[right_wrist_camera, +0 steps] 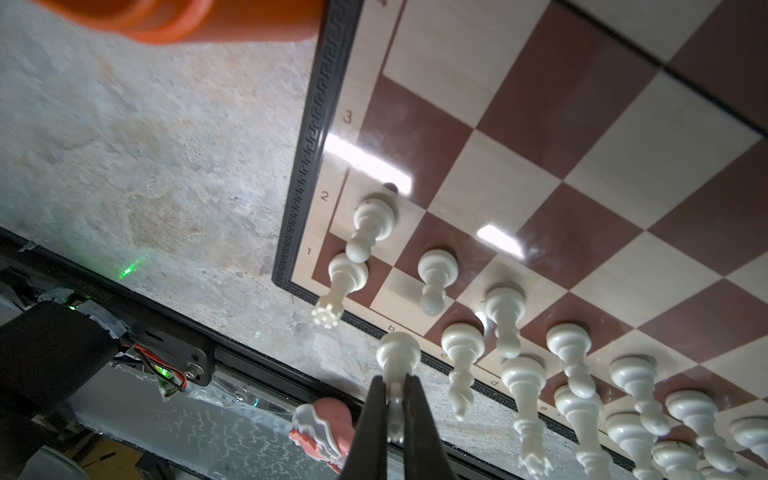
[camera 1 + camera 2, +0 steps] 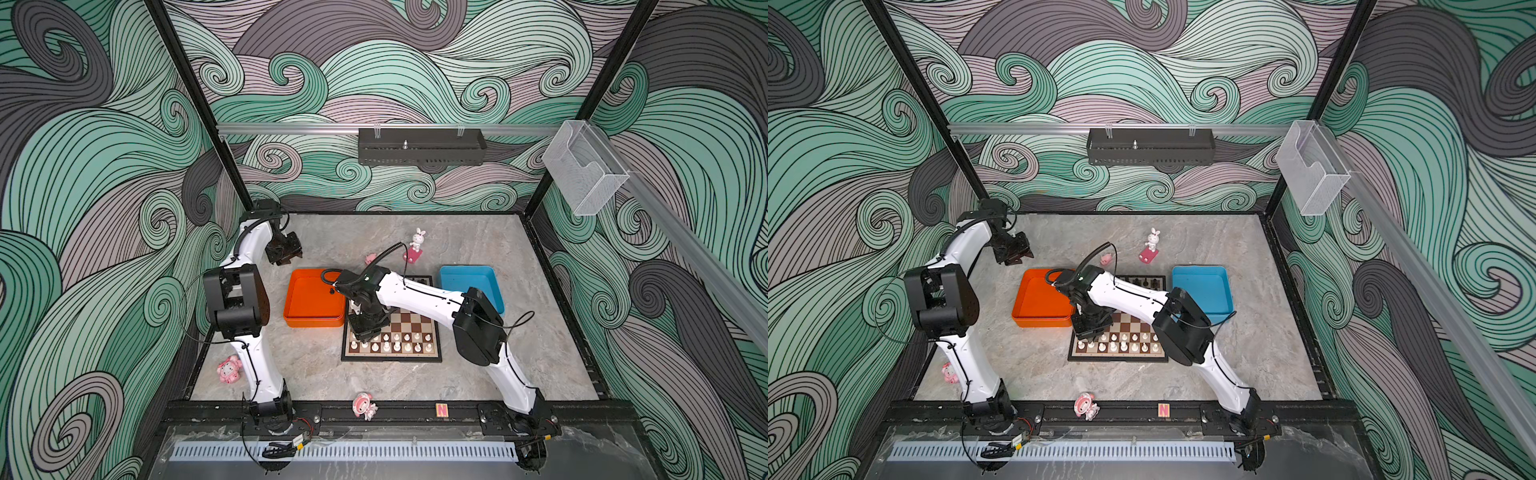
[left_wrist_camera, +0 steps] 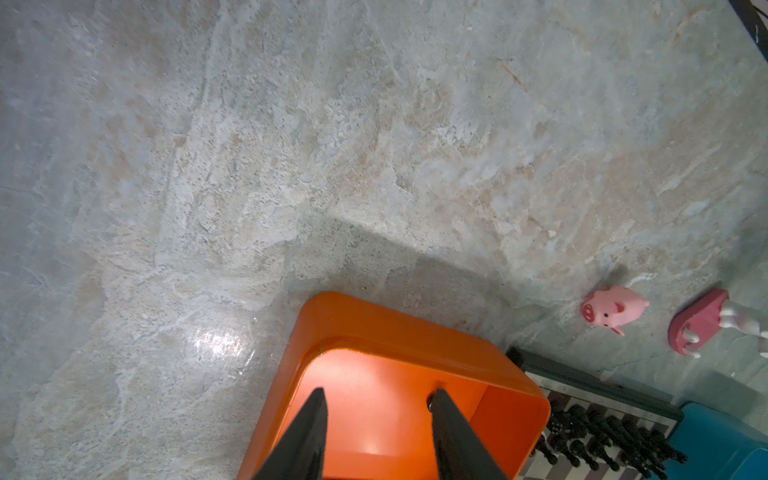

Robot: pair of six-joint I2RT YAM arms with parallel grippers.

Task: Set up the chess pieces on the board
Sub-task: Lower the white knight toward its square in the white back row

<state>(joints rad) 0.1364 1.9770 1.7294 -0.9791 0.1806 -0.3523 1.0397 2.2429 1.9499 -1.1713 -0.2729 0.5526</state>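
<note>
My right end effector (image 1: 395, 388) is pinching a small glossy white plastic chess piece (image 1: 397, 353) by its stem, over the near-left corner of the brown-and-cream chessboard (image 1: 540, 124). I am aiming to lower it straight onto the empty back-row square (image 1: 397, 295), clearing the neighbouring white pawns (image 1: 436, 270) and releasing only once it is seated flat.

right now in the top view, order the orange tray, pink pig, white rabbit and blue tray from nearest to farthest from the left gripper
From the left gripper:
1. orange tray, just in front of it
2. pink pig, off to its right
3. white rabbit, further right
4. blue tray, farthest right
</note>
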